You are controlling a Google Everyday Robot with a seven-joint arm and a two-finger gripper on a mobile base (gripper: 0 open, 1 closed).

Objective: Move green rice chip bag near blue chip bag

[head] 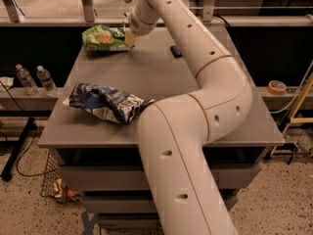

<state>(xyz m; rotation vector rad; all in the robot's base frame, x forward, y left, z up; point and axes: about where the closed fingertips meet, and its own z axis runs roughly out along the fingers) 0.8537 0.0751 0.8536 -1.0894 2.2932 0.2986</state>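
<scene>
The green rice chip bag (103,37) lies at the far left of the grey table (161,72), its picture of round rice cakes facing up. My gripper (128,37) is at the bag's right end, low over the table and touching or nearly touching it. The blue chip bag (108,102), wrinkled with silver foil showing, lies near the table's front left, well apart from the green bag. My white arm reaches from the front right across the table and hides part of the tabletop.
A small dark-blue flat packet (176,51) lies at the back middle of the table. Two water bottles (36,80) stand on a shelf at the left. A tape roll (277,87) sits on the ledge at the right. A railing runs behind the table.
</scene>
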